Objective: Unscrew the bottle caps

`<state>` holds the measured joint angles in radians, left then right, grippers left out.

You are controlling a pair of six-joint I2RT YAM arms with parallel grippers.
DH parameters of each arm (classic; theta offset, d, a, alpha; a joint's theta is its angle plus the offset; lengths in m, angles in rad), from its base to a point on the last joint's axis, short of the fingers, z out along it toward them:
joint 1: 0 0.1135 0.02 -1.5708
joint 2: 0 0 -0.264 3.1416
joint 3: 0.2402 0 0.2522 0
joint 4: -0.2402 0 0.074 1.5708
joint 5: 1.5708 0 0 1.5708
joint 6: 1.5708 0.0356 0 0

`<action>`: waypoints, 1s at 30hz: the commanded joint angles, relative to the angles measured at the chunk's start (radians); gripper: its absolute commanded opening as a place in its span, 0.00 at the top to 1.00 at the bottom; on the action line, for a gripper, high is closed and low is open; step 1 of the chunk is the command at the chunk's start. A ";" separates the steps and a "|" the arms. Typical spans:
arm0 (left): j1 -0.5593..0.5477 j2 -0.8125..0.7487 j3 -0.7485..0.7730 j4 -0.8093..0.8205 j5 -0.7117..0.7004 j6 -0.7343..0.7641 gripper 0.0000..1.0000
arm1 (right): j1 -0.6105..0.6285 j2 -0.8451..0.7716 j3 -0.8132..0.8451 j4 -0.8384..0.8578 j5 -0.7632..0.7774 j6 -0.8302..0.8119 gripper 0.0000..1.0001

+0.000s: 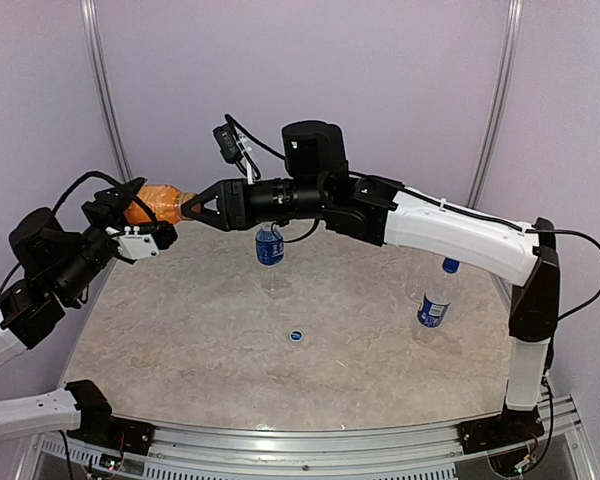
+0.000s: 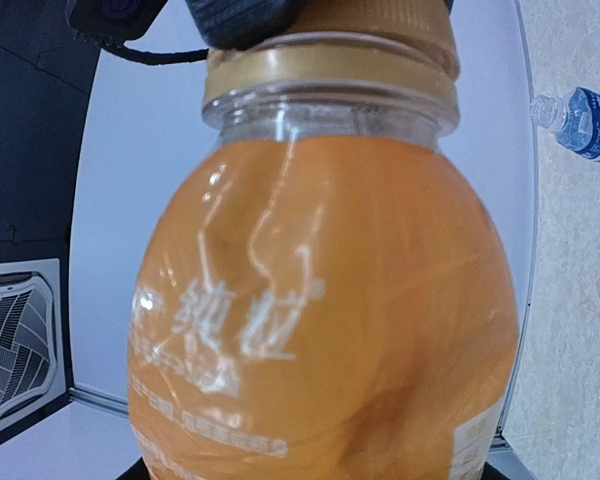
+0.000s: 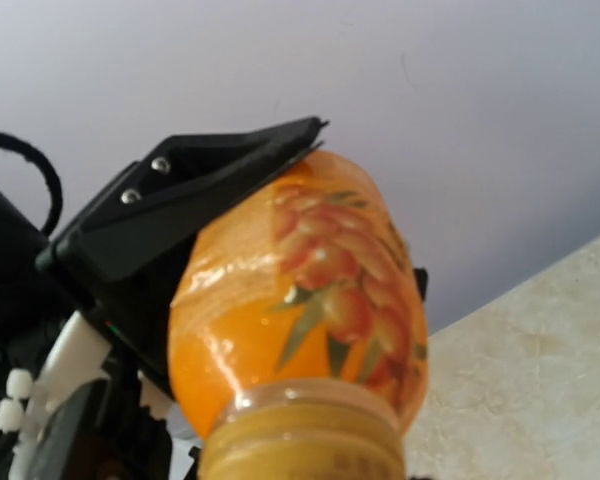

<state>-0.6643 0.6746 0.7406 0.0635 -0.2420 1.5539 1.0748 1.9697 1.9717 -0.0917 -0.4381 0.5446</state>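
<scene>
The short orange bottle (image 1: 152,205) hangs sideways above the table's far left, its gold cap (image 2: 330,70) pointing right. My left gripper (image 1: 146,213) is shut on its body; one black finger (image 3: 180,210) lies along the bottle (image 3: 300,290). My right gripper (image 1: 192,207) is closed around the cap (image 3: 305,440), and one of its fingers (image 2: 245,20) presses the cap's side. A clear bottle with a blue label (image 1: 269,245) stands uncapped at mid-table. Another labelled bottle (image 1: 435,298) stands at the right with its blue cap on.
A loose blue cap (image 1: 296,336) lies on the marble-look table (image 1: 180,360) in front of the middle bottle. The right arm stretches across the back of the table above that bottle. Purple walls close in behind.
</scene>
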 commanded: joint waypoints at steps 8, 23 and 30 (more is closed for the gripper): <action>-0.024 -0.046 0.321 -0.931 0.355 -0.623 0.67 | 0.117 -0.054 -0.008 -0.216 0.166 -0.657 1.00; -0.024 -0.001 0.385 -1.219 0.599 -0.768 0.70 | 0.422 -0.201 -0.412 0.050 0.839 -1.751 1.00; -0.023 -0.012 0.367 -1.197 0.565 -0.767 0.70 | 0.420 -0.208 -0.436 0.089 0.832 -1.713 1.00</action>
<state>-0.6861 0.6754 1.1023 -1.1751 0.3000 0.8097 1.4986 1.7802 1.5574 -0.0265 0.3496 -1.1530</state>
